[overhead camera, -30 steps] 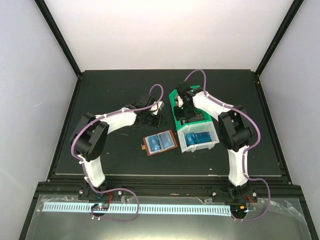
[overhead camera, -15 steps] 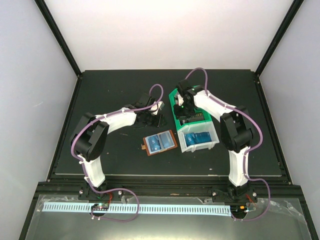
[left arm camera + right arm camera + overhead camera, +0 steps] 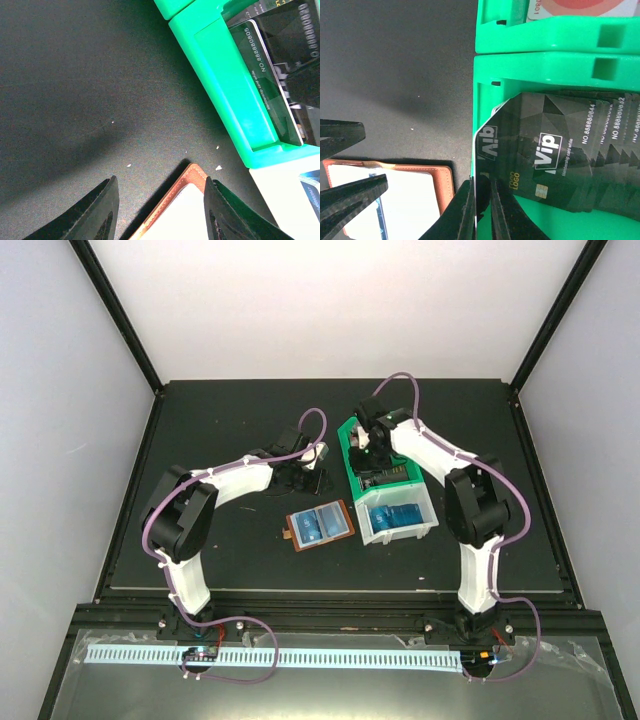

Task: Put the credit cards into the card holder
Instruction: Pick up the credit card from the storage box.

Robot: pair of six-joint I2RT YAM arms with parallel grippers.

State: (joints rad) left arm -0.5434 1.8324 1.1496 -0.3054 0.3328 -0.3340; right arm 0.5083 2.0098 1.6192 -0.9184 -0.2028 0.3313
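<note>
My right hand (image 3: 481,212) is pinched narrow on the edge of a black plastic VIP credit card (image 3: 545,160), in the green section of the green-and-white divided plastic tray (image 3: 540,70). My left hand (image 3: 159,212) hangs half open over a corner of the brown leather card holder (image 3: 320,525), which lies open on the black desk (image 3: 75,75) just beside the tray.

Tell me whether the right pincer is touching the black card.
Touching: right wrist view shows the right pincer pinching the black card at its edge.

Glossy plastic black card (image 3: 560,165) — faceted print, smooth shiny plastic green tray (image 3: 540,65), stitched leather card holder (image 3: 445,175), matt table (image 3: 75,75)
</note>
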